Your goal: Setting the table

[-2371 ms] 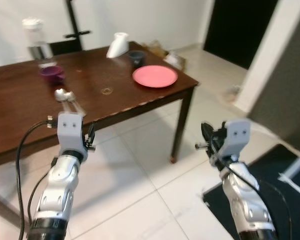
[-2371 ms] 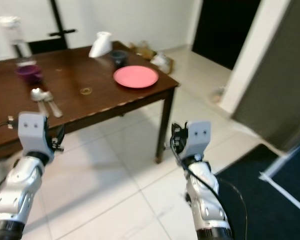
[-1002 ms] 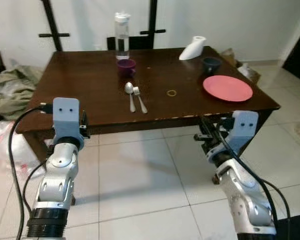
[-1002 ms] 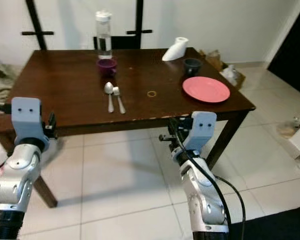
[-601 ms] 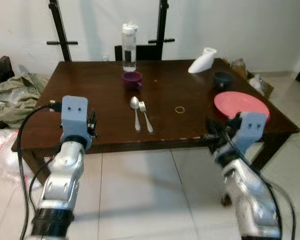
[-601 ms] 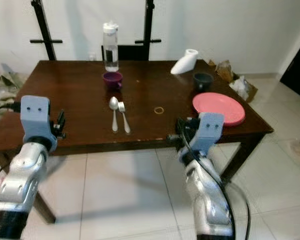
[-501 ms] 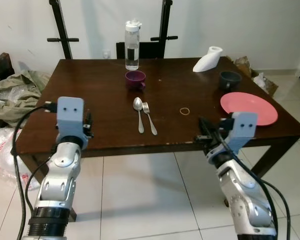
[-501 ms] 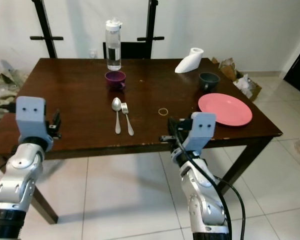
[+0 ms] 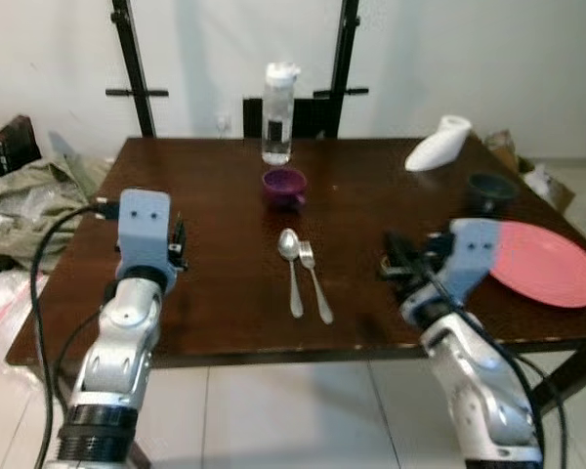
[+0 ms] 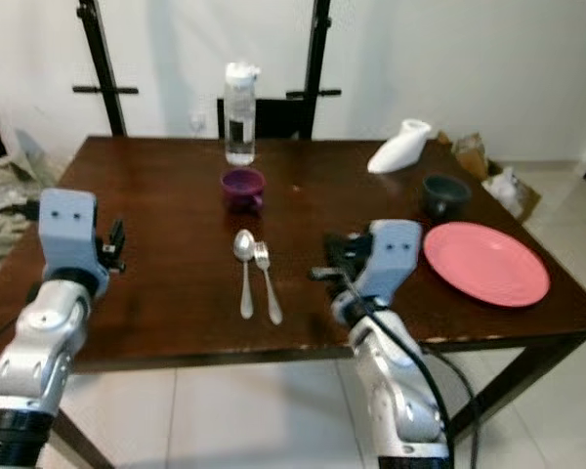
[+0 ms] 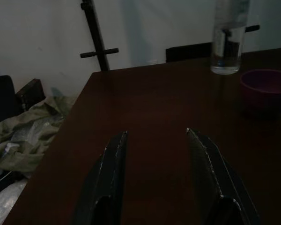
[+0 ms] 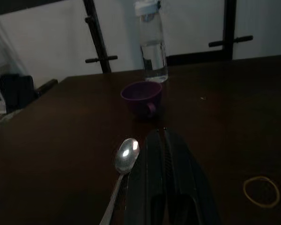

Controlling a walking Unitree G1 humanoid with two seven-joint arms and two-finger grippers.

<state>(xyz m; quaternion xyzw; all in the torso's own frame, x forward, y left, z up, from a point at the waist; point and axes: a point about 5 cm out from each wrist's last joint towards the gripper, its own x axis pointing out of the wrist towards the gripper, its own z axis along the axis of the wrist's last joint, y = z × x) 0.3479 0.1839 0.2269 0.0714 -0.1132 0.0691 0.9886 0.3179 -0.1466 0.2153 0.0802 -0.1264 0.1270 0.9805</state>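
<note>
Over the table (image 9: 205, 254), the right gripper (image 12: 165, 136), jaws together by the fork (image 10: 267, 278), could knock the spoon (image 10: 245, 268) askew; left gripper (image 11: 155, 136) jaws apart

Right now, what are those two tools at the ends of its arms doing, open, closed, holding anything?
Left tool: open, holding nothing, raised over the table.
Right tool: closed, holding nothing, near the spoon.

The dark wooden worktop (image 10: 156, 205) carries a water bottle (image 10: 239, 114), purple cup (image 10: 242, 186), spoon (image 10: 244, 264) and fork (image 10: 267, 274). Toward its right lie a dark bowl (image 10: 443, 193), pink plate (image 10: 485, 263) and a slanted white vase (image 10: 399, 146).
</note>
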